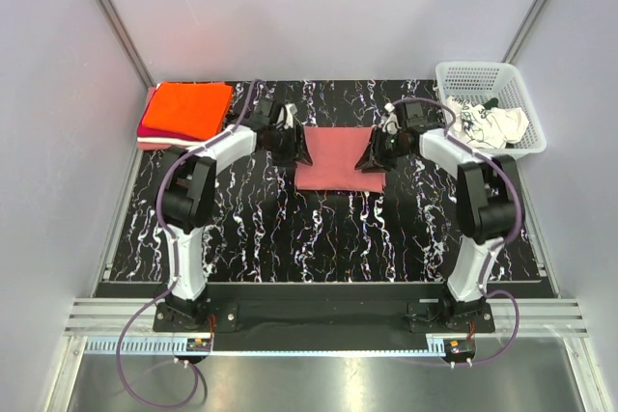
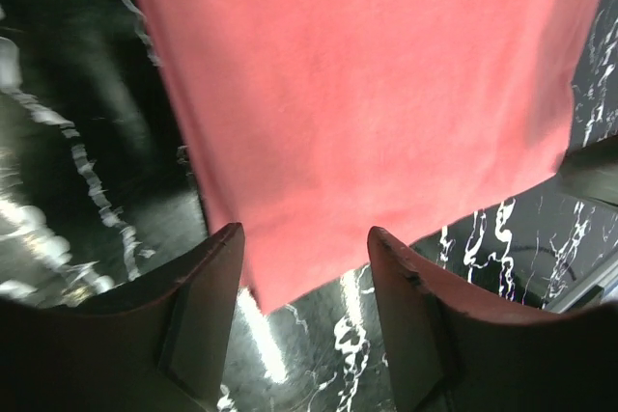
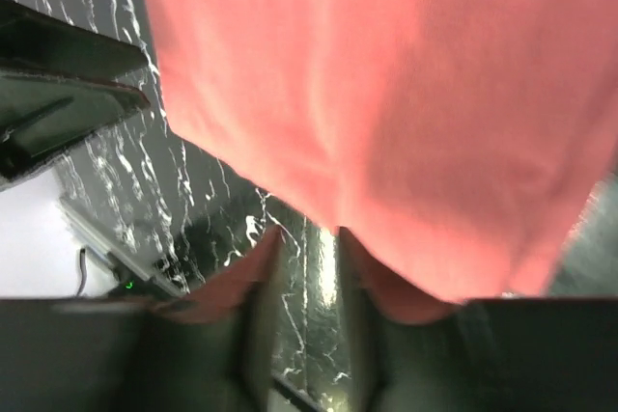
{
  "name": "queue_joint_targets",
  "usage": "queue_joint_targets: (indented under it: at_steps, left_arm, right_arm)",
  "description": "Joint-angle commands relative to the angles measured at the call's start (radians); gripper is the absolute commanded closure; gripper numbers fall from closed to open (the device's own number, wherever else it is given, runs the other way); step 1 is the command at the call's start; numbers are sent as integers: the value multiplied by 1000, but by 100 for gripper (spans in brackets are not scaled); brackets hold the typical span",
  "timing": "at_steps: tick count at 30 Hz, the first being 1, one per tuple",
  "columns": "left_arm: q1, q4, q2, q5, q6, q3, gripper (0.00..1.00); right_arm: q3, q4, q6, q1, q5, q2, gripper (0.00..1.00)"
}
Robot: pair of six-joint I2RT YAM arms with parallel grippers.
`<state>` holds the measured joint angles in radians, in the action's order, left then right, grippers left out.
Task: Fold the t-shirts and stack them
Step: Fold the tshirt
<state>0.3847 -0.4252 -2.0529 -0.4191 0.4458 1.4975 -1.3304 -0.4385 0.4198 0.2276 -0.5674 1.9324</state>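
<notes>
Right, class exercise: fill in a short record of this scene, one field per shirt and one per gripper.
rose-red t-shirt: folded, flat on the table, centre
orange t-shirt: folded, on the magenta t-shirt, back left corner
white t-shirt: crumpled in the basket, back right
left gripper: open at the rose-red shirt's left edge
right gripper: slightly open at its right edge
</notes>
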Motion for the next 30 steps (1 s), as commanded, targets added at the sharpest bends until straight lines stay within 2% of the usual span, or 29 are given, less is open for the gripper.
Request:
queue_joint_targets:
  at_steps: [1, 3, 6, 7, 10, 15, 19, 21, 24, 26, 29, 30]
  left_arm:
    - [-39, -23, 96, 20, -68, 41, 40]
    - [-69, -24, 62, -6, -91, 55, 39]
    - [-105, -23, 7, -148, -119, 110, 38]
    - [-107, -24, -19, -186, -149, 124, 38]
    - [-110, -14, -52, -164, -179, 161, 34]
    - [-132, 0, -128, -193, -160, 204, 33]
    - [-142, 2, -159, -195, -163, 208, 33]
    - [-144, 5, -168, -185, -165, 210, 33]
    - [-142, 12, -182, -176, -153, 214, 33]
    - [-144, 35, -190, -198, -139, 207, 33]
    - [-142, 88, -188, -211, -110, 173, 33]
    - [-144, 115, -184, -210, -95, 162, 33]
  right_arm:
    - [37, -12, -64, -16, 144, -136, 60]
    - [39, -35, -99, -34, 176, -133, 48]
    - [22, -51, -124, -82, 181, -98, 41]
    - [17, -52, -127, -92, 178, -92, 40]
    - [-9, -60, -171, -105, 187, -61, 38]
    - [-29, -89, -231, -106, 164, 5, 40]
    - [2, -89, -246, -106, 173, 20, 44]
    - [7, -86, -254, -106, 179, 31, 50]
    - [20, -74, -251, -108, 204, 52, 69]
    - [31, -59, -247, -112, 195, 60, 77]
    - [42, -54, -236, -128, 199, 57, 84]
    - [40, -54, -233, -132, 204, 59, 90]
